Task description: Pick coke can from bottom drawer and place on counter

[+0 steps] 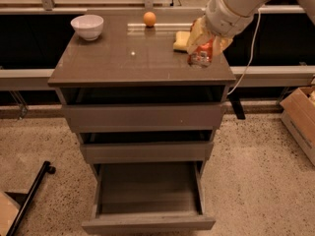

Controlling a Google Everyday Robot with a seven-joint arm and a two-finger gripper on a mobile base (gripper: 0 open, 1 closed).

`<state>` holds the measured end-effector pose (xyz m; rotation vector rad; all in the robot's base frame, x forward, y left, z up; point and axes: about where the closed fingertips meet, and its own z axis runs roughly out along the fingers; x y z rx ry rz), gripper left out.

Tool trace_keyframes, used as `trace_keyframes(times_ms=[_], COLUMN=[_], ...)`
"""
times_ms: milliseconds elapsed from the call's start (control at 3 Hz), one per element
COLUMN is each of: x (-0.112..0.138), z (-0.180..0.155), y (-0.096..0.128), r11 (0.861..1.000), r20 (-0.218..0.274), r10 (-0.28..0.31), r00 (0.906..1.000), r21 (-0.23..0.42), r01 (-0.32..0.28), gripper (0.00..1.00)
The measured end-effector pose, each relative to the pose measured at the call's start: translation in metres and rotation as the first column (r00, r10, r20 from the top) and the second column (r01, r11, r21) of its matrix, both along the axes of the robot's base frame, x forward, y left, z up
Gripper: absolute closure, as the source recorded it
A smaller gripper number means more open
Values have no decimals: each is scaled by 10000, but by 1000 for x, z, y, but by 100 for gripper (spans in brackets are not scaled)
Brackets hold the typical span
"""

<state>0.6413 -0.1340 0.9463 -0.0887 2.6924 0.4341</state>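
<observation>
The gripper (203,47) is over the right front part of the counter (133,58), its fingers closed around the red can (201,58), which stands about upright. Whether the can's base touches the surface or hangs just above it cannot be told. A yellow sponge (180,42) lies just beside the can on its far left side, and the counter's right edge is near. The step in hand is still the carry left across the counter, before the set-down: then lower straight, keep the can vertical, and open only once it rests flat, clear of the sponge and edge. The bottom drawer (147,200) stands pulled out below with nothing showing inside.
</observation>
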Motion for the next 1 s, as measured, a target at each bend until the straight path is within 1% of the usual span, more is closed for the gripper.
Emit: trace_keyframes(times_ms=[333,667,1000], x=[36,61,91], z=[-20,-39,-52], y=[43,64,65], r11=[9965,9930,9914], r20=[874,1681,2594], r10=[762,976,1046], r00=[9933,9809,9601], r21=[267,497,495], r01=[-788,-1073,-1214], gripper=[100,100,100])
